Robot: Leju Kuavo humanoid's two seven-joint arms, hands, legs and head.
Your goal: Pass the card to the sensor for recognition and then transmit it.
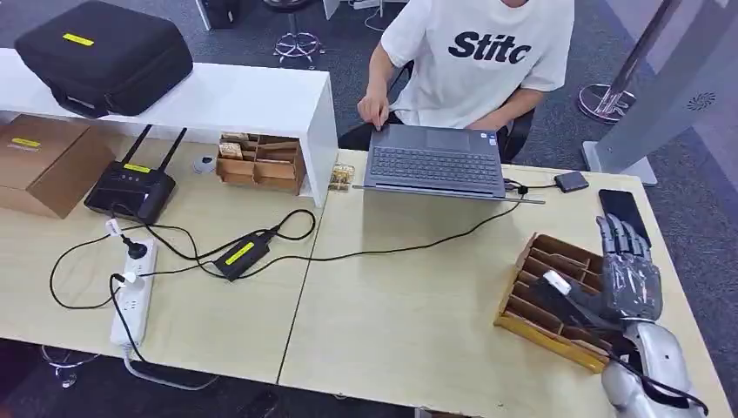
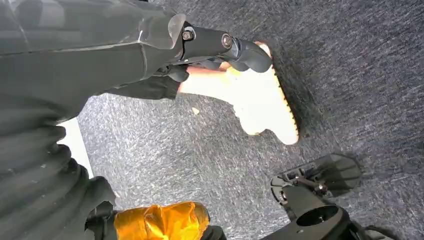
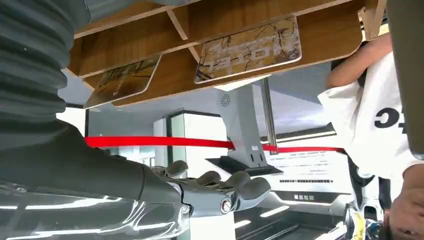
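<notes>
Right hand (image 1: 628, 261) above wooden card rack (image 1: 546, 296), seemingly empty.

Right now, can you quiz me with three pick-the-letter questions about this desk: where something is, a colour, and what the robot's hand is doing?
1. Where is the laptop?
A. in front of the person
B. on the white shelf
C. on the floor

2. What colour is the phone?
A. red
B. black
C. white

3. What is the right hand doing?
A. holding the laptop
B. hovering open over the card rack
C. gripping the power strip

Answers: 1 A, it sits just below the person's arms. 2 B, its slab looks black. 3 B, fingers spread, nothing held.
</notes>
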